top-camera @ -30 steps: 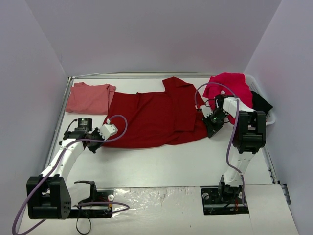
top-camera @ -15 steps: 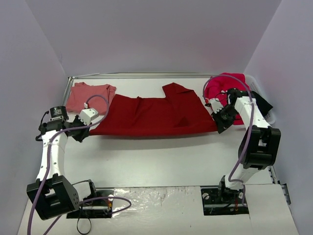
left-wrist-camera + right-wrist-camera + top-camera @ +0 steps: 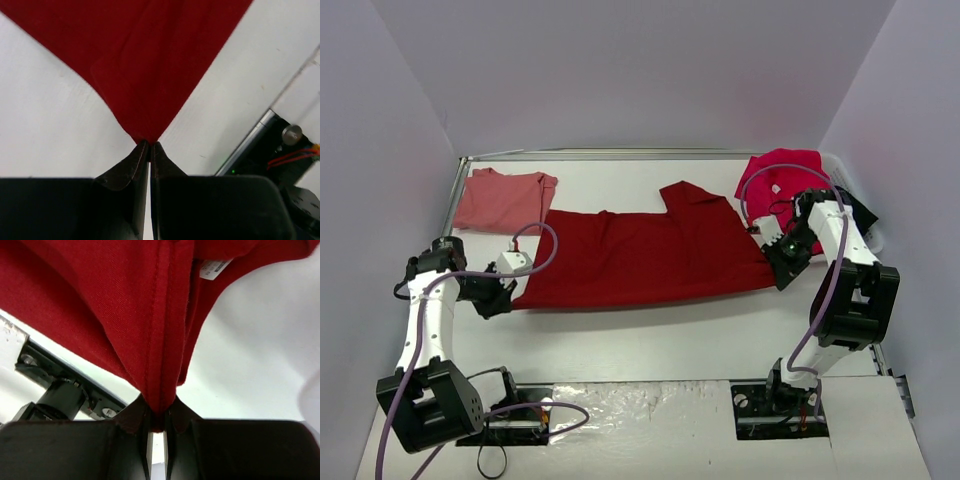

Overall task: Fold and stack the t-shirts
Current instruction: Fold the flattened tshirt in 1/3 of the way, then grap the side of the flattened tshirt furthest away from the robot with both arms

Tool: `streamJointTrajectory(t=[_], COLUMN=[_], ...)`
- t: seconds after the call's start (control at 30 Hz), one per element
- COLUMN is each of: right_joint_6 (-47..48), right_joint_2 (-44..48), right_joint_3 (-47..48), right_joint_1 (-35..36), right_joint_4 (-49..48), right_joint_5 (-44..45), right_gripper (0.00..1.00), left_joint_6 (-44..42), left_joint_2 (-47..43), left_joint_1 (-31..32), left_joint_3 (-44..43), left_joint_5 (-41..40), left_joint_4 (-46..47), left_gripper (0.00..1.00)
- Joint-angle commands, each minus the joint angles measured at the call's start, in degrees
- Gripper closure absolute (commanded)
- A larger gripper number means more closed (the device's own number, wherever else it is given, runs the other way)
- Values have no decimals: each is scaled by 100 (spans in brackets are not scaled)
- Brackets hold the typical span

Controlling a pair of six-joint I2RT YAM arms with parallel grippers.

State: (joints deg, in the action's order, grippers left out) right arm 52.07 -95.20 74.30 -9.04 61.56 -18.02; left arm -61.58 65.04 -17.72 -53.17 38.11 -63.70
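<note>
Left hand [image 3: 150, 146] pinches one corner of the dark crimson t-shirt [image 3: 640, 262] — right hand [image 3: 158, 416] clamps the opposite edge, cloth stretched between them over the tabletop [image 3: 660, 335].

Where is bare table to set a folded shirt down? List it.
Widest: the table strip between the crimson t-shirt and the arm bases. Narrower: behind it, between salmon-pink t-shirt and raspberry t-shirt. Crowded: both far corners.

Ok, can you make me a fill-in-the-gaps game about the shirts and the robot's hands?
The left gripper and right gripper pinch one stretched shirt, coloured dark ___.
The salmon-pink shirt lies folded on the ___ side.
The raspberry shirt is bunched on the ___ side.
Missing words: red; left; right.
</note>
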Motion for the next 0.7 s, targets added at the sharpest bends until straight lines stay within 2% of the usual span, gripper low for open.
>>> streamJointTrajectory(t=[0.0, 0.03, 0.07, 0.1, 0.17, 0.2, 0.33, 0.5, 0.63, 0.67], right_joint_6=[250, 251, 285, 312, 382, 365, 365, 321, 172, 119], right_joint_2=[54, 54, 37, -7, -104, -200, -262, -341, -429, -482], right_joint_3=[-292, -294, -407, -460, -531, -522, -399, 82, 697, 830], right_joint_1=[-46, -45, -37, -45, -37, -45, -37, -45, -45, -45], right_joint_4=[638, 629, 629, 638, 629, 629, 629, 585, 383, 244], right_joint_5=[272, 299, 308, 291, 290, 290, 282, 264, -86, -305], right_gripper=[100, 95, 79, 69, 67, 55, 49, 47, 47, 47], left_joint_6=[-1370, -1548, -1698, -1969, -2190, -2278, -2411, -2140, -964, -213], left_joint_2=[-9, 44, 140, 193, 377, 439, 808, 993, 871, 827], left_joint_1=[-74, -74, -74, -57, -48, -39, -13, -21, -21, -21], left_joint_3=[-114, -115, -158, -185, -299, -326, -536, -826, -924, -915], left_joint_5=[231, 267, 293, 311, 329, 329, 390, 697, 970, 997], left_joint_4=[-1360, -1556, -1714, -1994, -2137, -2277, -2515, -2420, -1367, -677], left_gripper=[98, 98, 97, 96, 86, 79, 64, 61, 60, 60])
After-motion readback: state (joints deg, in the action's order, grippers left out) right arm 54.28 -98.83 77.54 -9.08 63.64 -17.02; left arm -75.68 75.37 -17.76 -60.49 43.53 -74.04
